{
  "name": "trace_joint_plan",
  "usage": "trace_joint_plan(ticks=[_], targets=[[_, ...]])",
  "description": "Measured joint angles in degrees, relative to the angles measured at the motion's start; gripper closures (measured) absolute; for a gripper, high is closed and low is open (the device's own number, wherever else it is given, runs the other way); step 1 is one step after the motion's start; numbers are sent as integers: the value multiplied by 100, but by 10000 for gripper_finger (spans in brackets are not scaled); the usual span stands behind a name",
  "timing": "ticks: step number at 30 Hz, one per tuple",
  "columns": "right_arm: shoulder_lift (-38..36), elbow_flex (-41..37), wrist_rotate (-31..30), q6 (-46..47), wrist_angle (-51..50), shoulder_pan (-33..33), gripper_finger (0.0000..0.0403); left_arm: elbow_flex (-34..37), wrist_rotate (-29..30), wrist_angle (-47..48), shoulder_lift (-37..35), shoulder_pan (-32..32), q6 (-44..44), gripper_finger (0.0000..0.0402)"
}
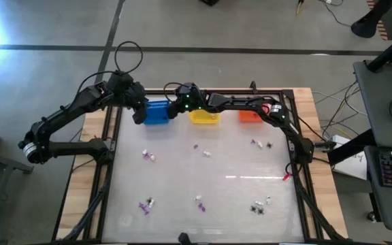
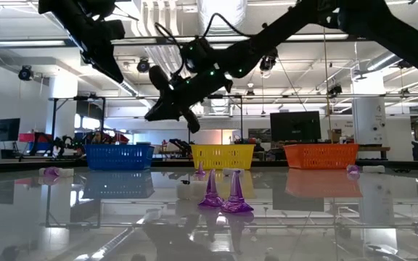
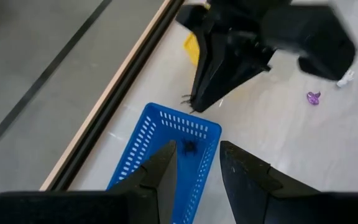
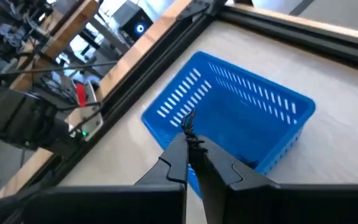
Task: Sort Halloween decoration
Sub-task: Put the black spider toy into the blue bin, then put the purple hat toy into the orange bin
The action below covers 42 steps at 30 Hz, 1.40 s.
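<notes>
The Halloween decoration is small white, purple and black trinkets scattered over the table, such as one pair and another. My right gripper reaches across the far side. It hovers by the blue basket and is shut on a tiny black trinket. My left gripper hangs open over the same basket's left end, with nothing between its fingers. One black trinket lies on the basket floor. My right gripper pinches the tiny black trinket between its two fingertips. The trinket's thin legs stick out past the tips. The fingers slant down from the table's right toward the blue basket. The trinket is lifted clear, just above the basket's near rim.
A yellow basket and an orange-red basket stand in a row right of the blue one, along the far edge. Two purple cone trinkets stand near the table's front. A black frame rail borders the table.
</notes>
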State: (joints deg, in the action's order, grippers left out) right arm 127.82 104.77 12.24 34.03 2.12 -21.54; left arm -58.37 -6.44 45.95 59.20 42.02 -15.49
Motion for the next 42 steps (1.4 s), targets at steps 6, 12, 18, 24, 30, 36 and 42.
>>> trace_joint_plan(ticks=[6, 12, 18, 24, 30, 36, 42], targets=[[765, 938, 626, 102, -200, 18, 394, 0, 0, -16, 2, 0, 11, 296], [1024, 1890, 589, -501, -1380, 9, 394, 0, 2, 10, -4, -2, 96, 296], [1009, 2342, 530, -1414, -1852, 7, 381, 0, 4, 21, -7, 0, 98, 296], [1009, 2401, 517, -1569, -1950, -22, 326, 0, 4, 29, -7, 0, 96, 296], [1009, 2436, 403, -1514, -2229, -63, 288, 0, 4, 34, -7, 0, 96, 296], [899, 2704, 418, -1655, -3469, -101, 272, 0, 4, 80, -7, 0, 96, 296], [520, 2979, 434, -2376, -5840, -93, 266, 0, 9, 212, 45, 0, 96, 296]])
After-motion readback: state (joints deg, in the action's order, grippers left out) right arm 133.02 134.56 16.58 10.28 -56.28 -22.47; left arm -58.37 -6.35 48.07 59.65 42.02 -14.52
